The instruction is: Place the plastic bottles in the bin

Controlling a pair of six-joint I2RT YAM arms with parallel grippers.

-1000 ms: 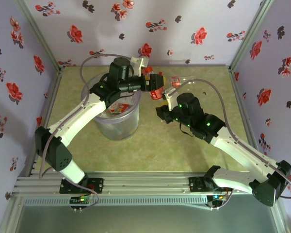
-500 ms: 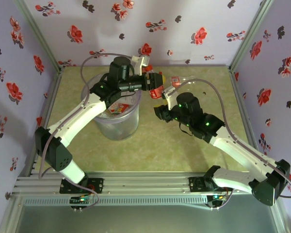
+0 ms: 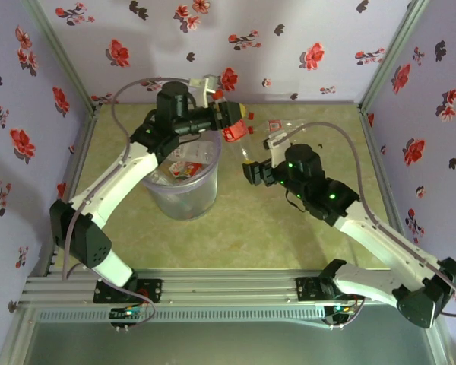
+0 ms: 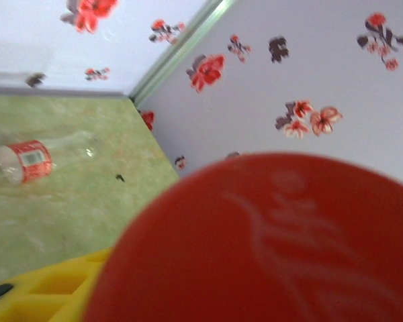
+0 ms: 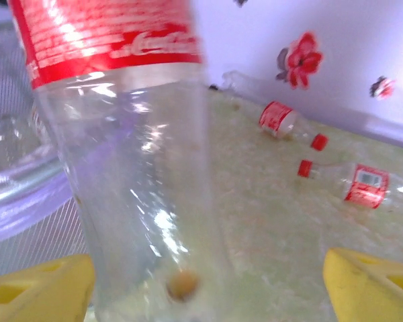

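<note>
My left gripper (image 3: pixel 234 122) is shut on a clear bottle with a red label (image 3: pixel 229 134), held in the air beside the far right rim of the bin (image 3: pixel 184 199). In the left wrist view the bottle's red cap (image 4: pixel 269 241) looms close, with a yellow finger (image 4: pixel 47 288) at the lower left. The same bottle (image 5: pixel 121 134) hangs in front of my right gripper (image 5: pixel 208 288), near the left yellow finger (image 5: pixel 33 288); the fingers stand wide apart, open. The lavender bin holds several red-labelled bottles (image 3: pixel 184 163). Two more bottles (image 5: pixel 282 121) (image 5: pixel 363 184) lie on the table.
Clear bottles (image 3: pixel 277 128) lie on the green table near the back wall, right of the left gripper. One bottle (image 4: pixel 27 161) lies by the corner post. Flowered walls close in the back and both sides. The bin's rim (image 5: pixel 20 201) is just left of my right gripper.
My left gripper has lifted the bottle up and back-left, away from the right gripper and toward the bin's far rim. The right gripper has shifted slightly.
</note>
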